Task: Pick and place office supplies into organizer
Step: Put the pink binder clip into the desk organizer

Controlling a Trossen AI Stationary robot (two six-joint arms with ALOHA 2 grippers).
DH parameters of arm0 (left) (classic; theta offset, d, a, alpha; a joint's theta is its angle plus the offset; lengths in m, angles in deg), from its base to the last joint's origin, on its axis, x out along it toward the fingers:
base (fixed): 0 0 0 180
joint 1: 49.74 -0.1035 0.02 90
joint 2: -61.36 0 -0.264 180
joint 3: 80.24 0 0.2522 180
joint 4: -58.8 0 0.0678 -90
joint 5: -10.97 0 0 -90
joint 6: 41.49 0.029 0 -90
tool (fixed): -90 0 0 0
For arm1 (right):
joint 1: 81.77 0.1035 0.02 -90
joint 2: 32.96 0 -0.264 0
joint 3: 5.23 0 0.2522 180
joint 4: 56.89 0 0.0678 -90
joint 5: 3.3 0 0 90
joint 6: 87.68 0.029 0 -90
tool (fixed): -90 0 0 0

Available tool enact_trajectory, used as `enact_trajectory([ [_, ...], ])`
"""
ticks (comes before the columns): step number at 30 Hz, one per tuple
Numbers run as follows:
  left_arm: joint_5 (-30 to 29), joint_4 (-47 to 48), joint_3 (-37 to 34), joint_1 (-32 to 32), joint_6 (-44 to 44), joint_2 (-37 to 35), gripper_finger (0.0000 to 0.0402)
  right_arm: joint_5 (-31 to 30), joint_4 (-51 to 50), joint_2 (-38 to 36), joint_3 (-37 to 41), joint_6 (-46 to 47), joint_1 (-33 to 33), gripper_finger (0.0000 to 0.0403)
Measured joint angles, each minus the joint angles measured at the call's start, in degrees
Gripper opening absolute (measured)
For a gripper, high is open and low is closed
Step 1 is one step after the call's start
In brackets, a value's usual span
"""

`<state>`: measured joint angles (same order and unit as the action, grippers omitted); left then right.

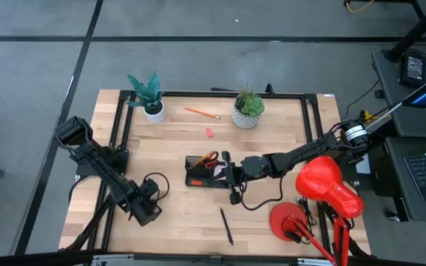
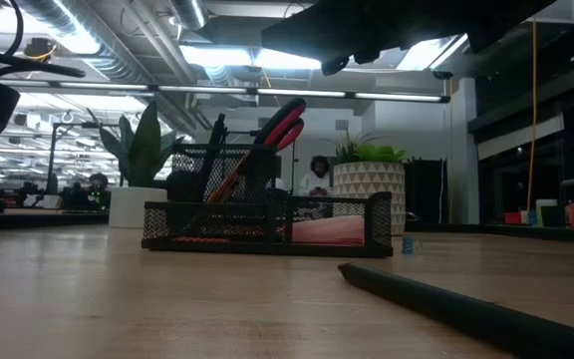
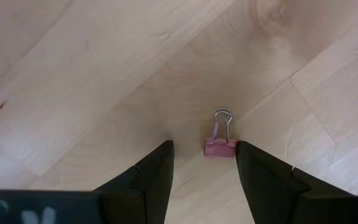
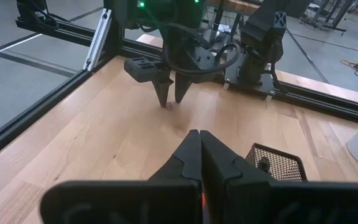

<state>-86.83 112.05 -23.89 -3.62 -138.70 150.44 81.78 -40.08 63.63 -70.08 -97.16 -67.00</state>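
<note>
Desk inventory: black wire-mesh organizer (image 1: 205, 174) at mid-desk, supplies partly sorted.

Organizer held red-handled scissors (image 1: 210, 160) and a pink sticky-note block (image 2: 327, 231). Loose on the pale wooden desk (image 1: 176, 222): thin orange pencil (image 1: 201, 113) between two potted plants at the far edge, small pink eraser (image 1: 208, 132), dark slim pen (image 1: 227, 225) near the front edge. Left gripper (image 3: 204, 171), jaws open, hung low over open desk, straddling a small pink binder clip (image 3: 220, 147). Right gripper (image 4: 200, 147), jaws closed, empty, hung well above the organizer.
</note>
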Motion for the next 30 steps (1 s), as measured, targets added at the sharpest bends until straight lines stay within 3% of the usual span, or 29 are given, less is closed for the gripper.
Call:
enact_trajectory([
  [6,0.62,-0.18,-0.04,-0.83,1.07,0.04,0.0164,-0.01,0.01,0.00,0.00,0.09,-0.02,0.0000],
  [17,0.70,-0.32,-0.11,-1.00,1.57,0.11,0.0099,-0.02,0.02,0.00,0.00,0.13,-0.02,0.0000],
  [30,0.03,-0.67,-0.11,-0.97,5.10,0.13,0.0055,-0.02,0.02,0.00,0.00,0.38,-0.02,0.0000],
])
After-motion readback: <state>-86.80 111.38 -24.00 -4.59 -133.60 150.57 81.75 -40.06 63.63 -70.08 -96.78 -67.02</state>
